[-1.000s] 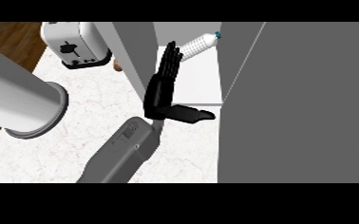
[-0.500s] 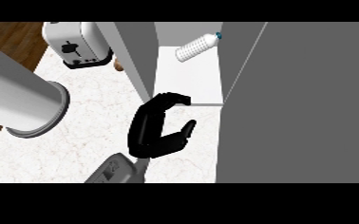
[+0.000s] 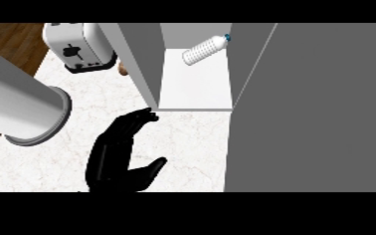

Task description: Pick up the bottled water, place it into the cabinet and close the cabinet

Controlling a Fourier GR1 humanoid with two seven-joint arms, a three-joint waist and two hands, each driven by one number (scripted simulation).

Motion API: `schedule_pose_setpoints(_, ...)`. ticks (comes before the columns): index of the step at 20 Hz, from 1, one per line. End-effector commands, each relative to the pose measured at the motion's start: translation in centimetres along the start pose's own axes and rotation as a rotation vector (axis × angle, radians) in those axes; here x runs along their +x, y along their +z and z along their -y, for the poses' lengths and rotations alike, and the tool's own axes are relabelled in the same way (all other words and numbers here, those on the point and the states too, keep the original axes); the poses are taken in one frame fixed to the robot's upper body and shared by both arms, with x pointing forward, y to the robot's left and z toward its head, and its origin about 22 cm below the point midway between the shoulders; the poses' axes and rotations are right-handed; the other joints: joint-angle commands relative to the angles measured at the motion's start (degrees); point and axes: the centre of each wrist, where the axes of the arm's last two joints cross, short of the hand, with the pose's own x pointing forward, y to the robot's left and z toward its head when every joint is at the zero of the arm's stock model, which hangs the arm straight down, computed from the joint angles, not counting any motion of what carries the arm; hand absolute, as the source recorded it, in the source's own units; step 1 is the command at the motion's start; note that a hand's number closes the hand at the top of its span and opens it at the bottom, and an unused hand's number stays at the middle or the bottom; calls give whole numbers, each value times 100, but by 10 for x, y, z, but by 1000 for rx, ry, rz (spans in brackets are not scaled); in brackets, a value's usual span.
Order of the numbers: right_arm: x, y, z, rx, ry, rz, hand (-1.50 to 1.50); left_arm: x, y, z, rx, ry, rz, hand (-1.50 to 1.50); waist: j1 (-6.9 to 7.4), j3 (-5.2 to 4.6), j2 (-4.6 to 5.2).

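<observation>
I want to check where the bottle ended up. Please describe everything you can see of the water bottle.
The water bottle is clear to whitish plastic with a ribbed body and a small blue cap. It lies on its side, slanted, cap pointing to the upper right, on the white floor of the open cabinet near the back. Its cap end is close to the right inner wall; contact cannot be judged. No hand touches it.

Kitchen, white toaster (image 3: 79, 46) on marble counter (image 3: 183, 134), open white cabinet (image 3: 197, 84), wood floor (image 3: 21, 45)

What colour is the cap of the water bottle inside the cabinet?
Blue, on the bottled water, seen in the head view.
</observation>
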Motion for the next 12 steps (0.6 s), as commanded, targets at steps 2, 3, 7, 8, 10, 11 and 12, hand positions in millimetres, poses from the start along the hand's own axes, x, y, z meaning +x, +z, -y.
schedule_pose_setpoints(2,53,-14,-12,86,156,61,150,25,32,-23,43,-10,21,-150,58,-9,13)
schedule_pose_setpoints(3,47,-13,-13,130,142,47,150,34,28,-31,59,8,26,-150,-27,-6,-14)
schedule_pose_setpoints(7,47,-22,-25,273,78,8,150,46,38,-48,93,38,11,-150,14,-25,-20)
schedule_pose_setpoints(8,50,-25,-25,318,92,21,150,44,37,-52,114,46,27,-150,31,-33,-7)
schedule_pose_setpoints(10,51,-28,-28,353,71,41,150,51,48,-62,128,37,15,-150,15,-34,-33)
schedule_pose_setpoints(11,54,-31,-30,349,78,57,150,50,49,-60,135,39,29,-150,62,-42,-14)
schedule_pose_setpoints(12,52,-32,-29,357,97,42,150,59,55,-70,119,31,0,-150,143,-54,-39)
